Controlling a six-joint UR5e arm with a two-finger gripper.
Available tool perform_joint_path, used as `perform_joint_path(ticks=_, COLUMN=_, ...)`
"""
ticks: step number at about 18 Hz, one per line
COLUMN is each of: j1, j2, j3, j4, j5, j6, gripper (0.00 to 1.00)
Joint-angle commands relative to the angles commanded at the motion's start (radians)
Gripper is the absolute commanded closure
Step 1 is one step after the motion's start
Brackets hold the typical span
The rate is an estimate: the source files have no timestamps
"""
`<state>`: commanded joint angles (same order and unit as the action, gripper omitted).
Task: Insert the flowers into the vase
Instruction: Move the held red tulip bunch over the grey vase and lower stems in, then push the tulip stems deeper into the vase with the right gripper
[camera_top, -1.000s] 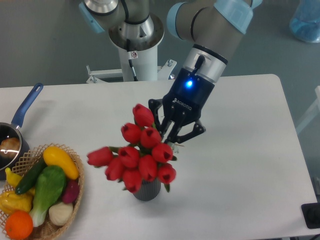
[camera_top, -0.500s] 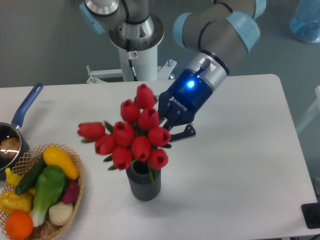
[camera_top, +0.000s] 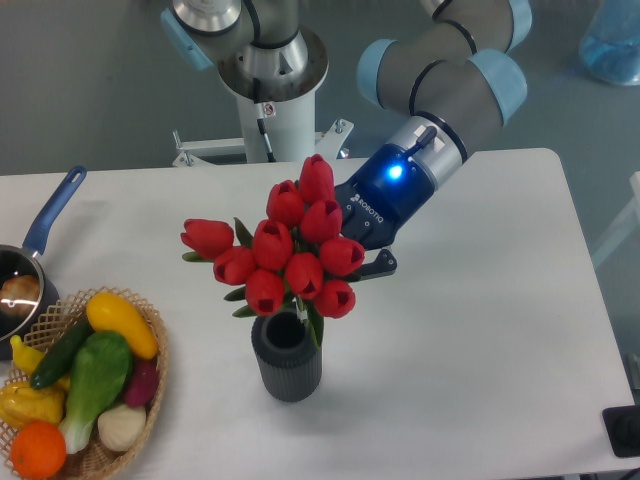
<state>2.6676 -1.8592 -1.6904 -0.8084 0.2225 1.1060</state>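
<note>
The claw (camera_top: 345, 262) is mostly hidden behind the flowers (camera_top: 290, 252) and seems to be grasping their stems. The smooth red closed buds hang just above the vase (camera_top: 288, 358), a dark ribbed cylinder with round open mouth, near the tabletop's (camera_top: 480, 330) front edge.

The arm reaches down-left, its end effector (camera_top: 345, 262) tilted, fingers mostly hidden.

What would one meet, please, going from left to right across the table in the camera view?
Blue-handled pot → wicker basket of vegetables → dark grey ribbed vase with the red tulips above it → gripper.
</note>
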Motion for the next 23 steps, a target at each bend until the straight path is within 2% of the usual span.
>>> perform_joint_path(ticks=9, j1=-0.008, j2=-0.017, j3=-0.009, j4=0.000, j5=-0.029, j6=0.083, gripper=0.81)
perform_joint_path(ticks=23, j1=-0.014, j2=-0.012, j3=-0.054, j4=0.002, j5=-0.029, j6=0.091, gripper=0.80)
